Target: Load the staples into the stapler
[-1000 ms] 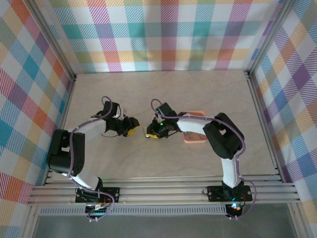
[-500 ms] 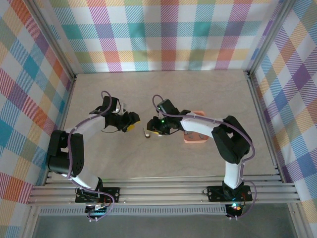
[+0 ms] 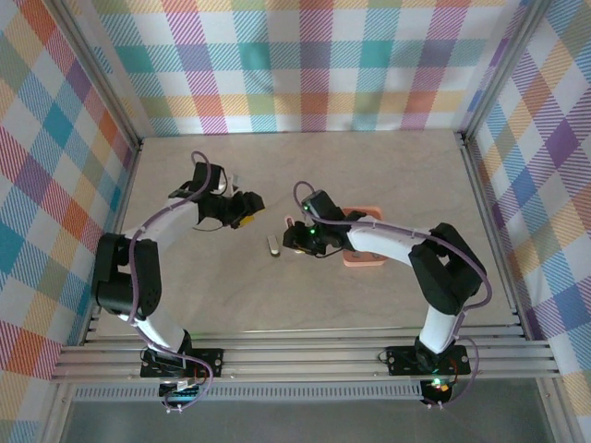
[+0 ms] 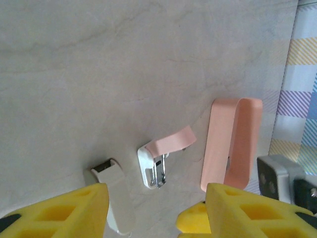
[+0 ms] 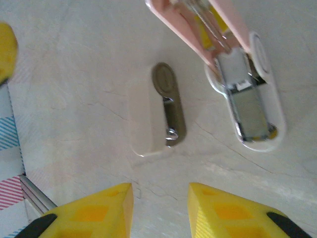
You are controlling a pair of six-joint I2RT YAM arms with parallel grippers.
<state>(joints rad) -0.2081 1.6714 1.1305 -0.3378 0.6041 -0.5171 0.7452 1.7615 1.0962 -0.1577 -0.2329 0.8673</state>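
Stapler [image 5: 247, 106] hinged open; left jaws, right jaws parted, empty.

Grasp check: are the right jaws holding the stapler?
No, the right gripper stands open and empty, with the stapler lying apart beyond its jaws.

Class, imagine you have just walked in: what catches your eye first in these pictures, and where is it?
The bright plaid walls around the pale table strike first. Near mid-table, the stapler lies open, its pink top raised off its white base, beside a separate white piece. The open, yellow-fingered left claw and right claw flank it.
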